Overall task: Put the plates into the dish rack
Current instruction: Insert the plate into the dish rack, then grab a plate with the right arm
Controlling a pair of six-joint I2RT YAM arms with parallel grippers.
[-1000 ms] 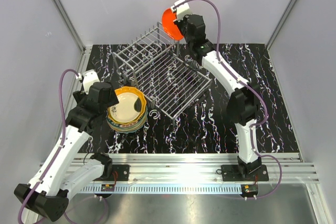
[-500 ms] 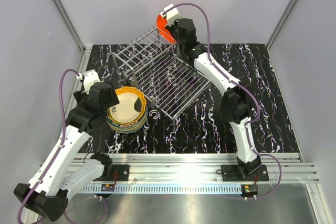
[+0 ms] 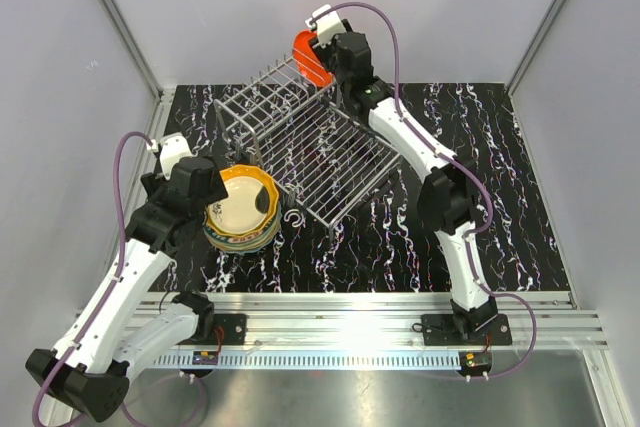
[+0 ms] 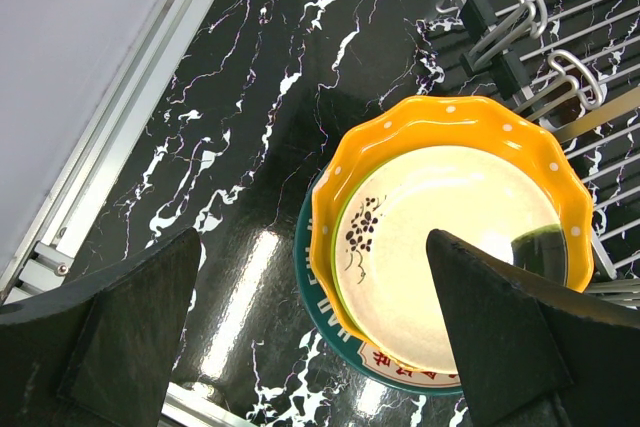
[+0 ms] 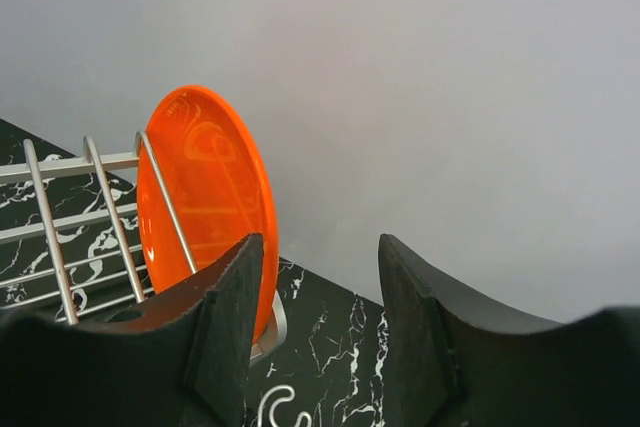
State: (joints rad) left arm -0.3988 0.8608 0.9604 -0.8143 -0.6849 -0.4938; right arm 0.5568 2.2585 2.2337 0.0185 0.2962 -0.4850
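Note:
The red-orange plate (image 3: 308, 55) (image 5: 205, 187) stands on edge in the far end of the dish rack (image 3: 300, 137), behind a wire loop. My right gripper (image 3: 327, 47) (image 5: 320, 242) is open just beside it. The plate's rim is by the left finger and the gap between the jaws is empty. A stack of plates (image 3: 242, 209) sits left of the rack: a floral cream plate (image 4: 440, 247) on top, in a dotted orange plate (image 4: 450, 112), over a teal-rimmed one (image 4: 340, 337). My left gripper (image 3: 222, 209) (image 4: 311, 234) hovers wide open above the stack.
The rack's flat grid tray (image 3: 335, 172) lies toward the right, with wire hooks (image 4: 540, 7) near the stack. An aluminium frame rail (image 4: 130, 117) runs along the mat's left edge. The back wall (image 5: 450, 97) is close behind the right gripper.
My right gripper carried the red-orange plate left to the rack's far end and opened, letting it go. The plate now stands in the rack. The left arm has not moved.

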